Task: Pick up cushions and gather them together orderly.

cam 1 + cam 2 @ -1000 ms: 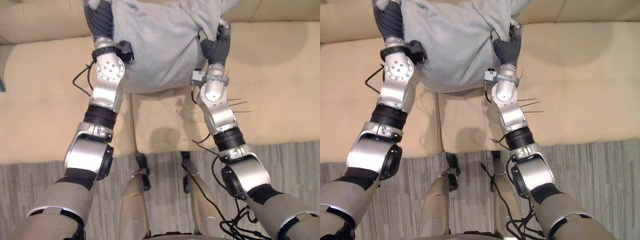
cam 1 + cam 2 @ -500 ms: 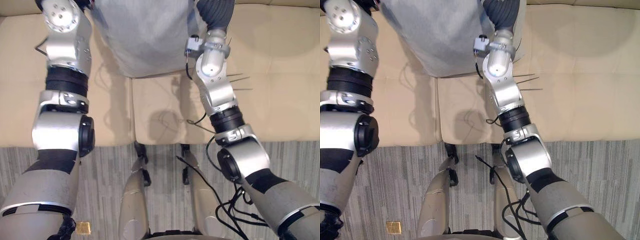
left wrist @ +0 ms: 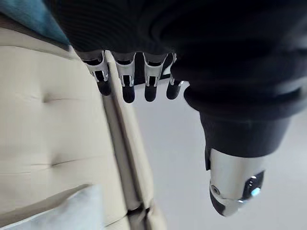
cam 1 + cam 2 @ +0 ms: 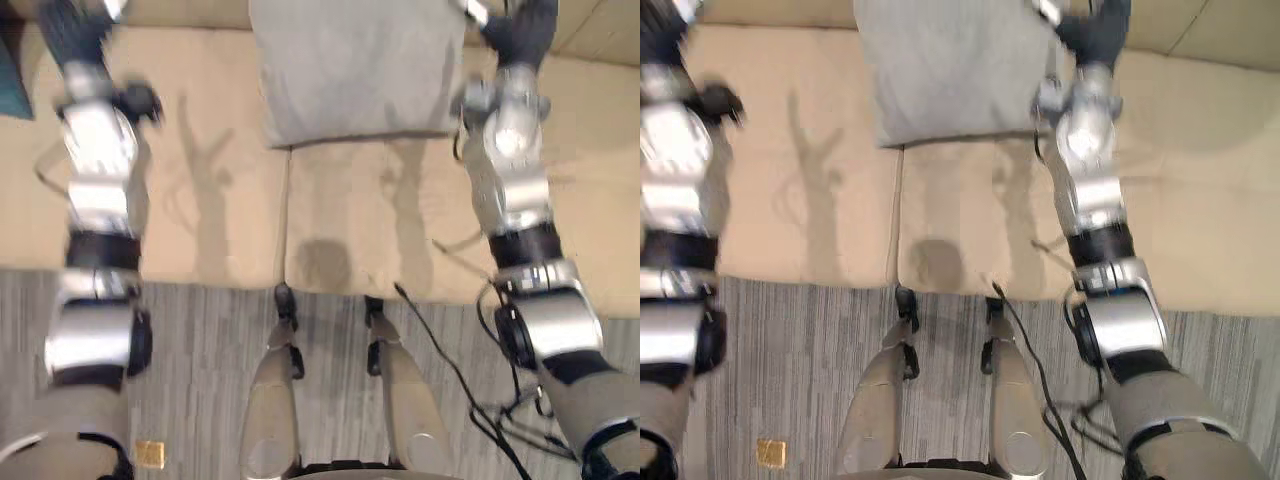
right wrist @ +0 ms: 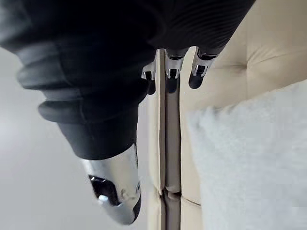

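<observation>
Grey cushion (image 4: 355, 70): set at sofa (image 4: 200, 210) back edge, left hand (image 3: 125, 76) and right hand (image 5: 169, 76) spread, empty; I judge placing done, next I fetch another.

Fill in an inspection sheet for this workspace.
Surface: beige sofa, seat pads bare in front.
Job's things: grey cushion at the back of the seat, over the seam between two pads, seemingly propped on the backrest, held by neither hand. Teal item at the sofa's left end, perhaps another cushion.
Clutter: small gold square on the carpet.
Hands: left hand open, holding nothing, raised at the left. Right hand open, beside the grey cushion.
Cables: black cables on the carpet by the right leg.
Surroundings: striped grey carpet in front of the sofa.
</observation>
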Available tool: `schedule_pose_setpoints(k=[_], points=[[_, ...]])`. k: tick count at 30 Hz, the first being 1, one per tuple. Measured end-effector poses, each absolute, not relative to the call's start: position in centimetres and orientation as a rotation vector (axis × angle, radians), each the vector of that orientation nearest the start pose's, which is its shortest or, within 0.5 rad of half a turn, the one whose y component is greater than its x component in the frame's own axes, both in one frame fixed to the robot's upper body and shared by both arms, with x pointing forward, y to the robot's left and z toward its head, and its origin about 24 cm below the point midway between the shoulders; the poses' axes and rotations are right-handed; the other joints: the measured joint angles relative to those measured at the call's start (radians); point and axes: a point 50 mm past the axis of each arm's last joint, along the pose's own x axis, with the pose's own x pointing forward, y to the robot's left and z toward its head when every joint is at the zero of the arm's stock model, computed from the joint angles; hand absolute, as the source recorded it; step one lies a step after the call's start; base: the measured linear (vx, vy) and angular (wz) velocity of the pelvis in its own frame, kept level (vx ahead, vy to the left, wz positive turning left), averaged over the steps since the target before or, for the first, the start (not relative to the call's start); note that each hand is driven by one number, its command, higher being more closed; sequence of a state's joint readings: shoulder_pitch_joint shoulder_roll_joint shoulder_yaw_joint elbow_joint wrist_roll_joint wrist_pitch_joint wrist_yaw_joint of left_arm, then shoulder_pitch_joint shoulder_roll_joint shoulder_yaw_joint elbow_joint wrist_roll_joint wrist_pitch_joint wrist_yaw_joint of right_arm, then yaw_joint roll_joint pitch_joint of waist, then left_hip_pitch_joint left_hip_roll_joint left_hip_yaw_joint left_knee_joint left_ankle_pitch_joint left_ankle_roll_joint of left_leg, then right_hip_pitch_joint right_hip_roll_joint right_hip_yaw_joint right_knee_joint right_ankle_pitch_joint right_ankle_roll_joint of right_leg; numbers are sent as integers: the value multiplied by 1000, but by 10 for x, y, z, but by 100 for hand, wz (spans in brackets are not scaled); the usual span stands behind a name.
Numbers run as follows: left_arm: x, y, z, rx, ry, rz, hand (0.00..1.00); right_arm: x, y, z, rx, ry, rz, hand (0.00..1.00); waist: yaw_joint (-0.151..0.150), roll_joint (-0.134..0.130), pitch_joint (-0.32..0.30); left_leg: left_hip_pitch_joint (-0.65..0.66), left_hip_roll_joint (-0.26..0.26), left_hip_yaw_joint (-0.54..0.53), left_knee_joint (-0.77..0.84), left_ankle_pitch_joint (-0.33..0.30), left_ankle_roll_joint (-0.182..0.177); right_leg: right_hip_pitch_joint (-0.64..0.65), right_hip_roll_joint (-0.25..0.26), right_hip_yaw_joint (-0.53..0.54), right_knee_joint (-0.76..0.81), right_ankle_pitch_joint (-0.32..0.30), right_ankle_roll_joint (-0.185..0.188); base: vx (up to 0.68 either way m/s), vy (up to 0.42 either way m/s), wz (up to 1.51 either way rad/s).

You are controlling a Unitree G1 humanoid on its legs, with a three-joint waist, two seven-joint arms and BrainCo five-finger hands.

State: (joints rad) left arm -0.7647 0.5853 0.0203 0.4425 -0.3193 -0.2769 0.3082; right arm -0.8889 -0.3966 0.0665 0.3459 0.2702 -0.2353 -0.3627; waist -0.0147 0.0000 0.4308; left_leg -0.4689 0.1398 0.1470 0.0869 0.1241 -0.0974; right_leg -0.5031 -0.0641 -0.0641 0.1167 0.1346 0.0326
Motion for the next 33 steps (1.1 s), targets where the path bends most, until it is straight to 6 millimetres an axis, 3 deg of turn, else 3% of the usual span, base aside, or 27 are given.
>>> schedule_pose_setpoints(k=[1,3,4,5,6,7,8,9,11,13,14,15,20,23,25,27,28,29,30,31,33], points=[[347,258,228,114,-621,348,0,355,-182,260,-20,-741,-195,0,0,0,-2,4,0,-2,0,-6,0,6,1,-1,-1,-5,2,30,-36,8],[332,256,149,95,-407,328,0,342,-202,191,-132,-566,-198,0,0,-1,-3,31,1,-6,0,-15,3,45,8,-4,-20,-13,9,38,-48,6],[327,254,131,89,-353,321,0,338,-207,172,-156,-510,-198,0,0,-1,-3,41,0,-6,0,-17,5,58,8,-5,-26,-12,8,81,-36,2],[310,249,88,84,-226,306,0,323,-215,129,-198,-377,-197,0,-1,-1,-3,71,0,-5,0,-24,6,93,9,-6,-38,-13,9,84,-13,0],[295,247,59,82,-129,296,0,308,-221,98,-226,-276,-198,0,-2,-3,-10,95,0,-3,1,-36,7,121,9,-6,-44,-17,12,89,-8,-2],[285,246,43,82,-77,292,0,300,-223,82,-242,-222,-195,0,-3,-4,-21,104,1,-1,2,-42,7,132,9,-5,-52,-17,12,100,-6,-9],[264,246,12,98,44,281,0,279,-228,50,-279,-107,-192,0,-5,-7,-58,123,0,1,1,-49,3,148,9,-3,-55,-21,15,108,-5,-8],[256,247,0,104,93,276,0,271,-229,37,-301,-58,-189,0,-8,-7,-72,135,0,2,-1,-51,2,160,9,-3,-55,-24,15,110,-4,-6],[216,249,-49,133,317,267,0,232,-231,-20,-360,181,-166,0,-21,-14,-151,207,0,9,-4,-75,0,224,9,3,-57,-45,23,106,13,-8],[184,245,-80,158,473,241,0,200,-230,-57,-409,354,-133,0,-23,-17,-216,269,0,28,-13,-94,-1,278,8,14,-68,-60,28,82,21,-19],[176,243,-87,164,514,234,0,192,-230,-66,-418,401,-119,0,-23,-17,-232,285,-1,35,-18,-102,-2,289,8,17,-69,-66,32,57,27,-28],[155,240,-104,170,613,212,0,170,-228,-88,-431,519,-100,0,-23,-19,-264,321,-2,52,-25,-111,-6,312,8,36,-70,-77,39,31,28,-29],[112,232,-129,201,792,155,0,121,-227,-122,-406,758,-65,0,-25,-22,-296,398,-1,93,-33,-127,-5,355,8,85,-65,-82,37,-12,31,-29],[100,232,-133,196,834,150,0,113,-230,-126,-389,795,-82,0,-27,-27,-292,404,0,128,5,-140,1,345,7,130,-54,-71,55,-61,40,-39],[105,233,-131,200,816,150,0,121,-231,-123,-381,777,-97,0,-25,-32,-292,337,7,149,83,-166,8,298,8,157,-46,-51,85,-119,45,-44],[115,236,-124,213,769,150,0,128,-231,-121,-372,761,-101,0,-19,-31,-286,237,37,160,186,-190,56,249,-2,176,-68,3,185,-191,65,-41],[116,237,-123,212,761,155,0,131,-231,-121,-367,760,-102,0,-20,-20,-278,229,54,168,199,-194,59,234,3,144,-13,-23,165,-249,60,-21],[120,237,-121,211,751,159,0,132,-227,-123,-348,770,-97,0,-21,-12,-263,225,64,158,217,-195,61,177,-6,69,262,-143,79,-190,10,0],[119,238,-121,212,751,163,0,126,-222,-127,-336,796,-91,0,-18,-16,-258,248,68,156,216,-198,67,181,-26,33,501,-252,52,-220,-8,1],[118,238,-121,213,753,166,0,124,-221,-129,-332,805,-90,0,-14,-19,-259,257,68,155,216,-197,67,193,-33,34,558,-275,60,-111,-49,3],[118,238,-118,213,736,173,0,120,-217,-131,-319,819,-84,0,0,-49,-278,253,51,140,214,-170,60,295,-64,69,657,-354,121,-172,-134,17]])
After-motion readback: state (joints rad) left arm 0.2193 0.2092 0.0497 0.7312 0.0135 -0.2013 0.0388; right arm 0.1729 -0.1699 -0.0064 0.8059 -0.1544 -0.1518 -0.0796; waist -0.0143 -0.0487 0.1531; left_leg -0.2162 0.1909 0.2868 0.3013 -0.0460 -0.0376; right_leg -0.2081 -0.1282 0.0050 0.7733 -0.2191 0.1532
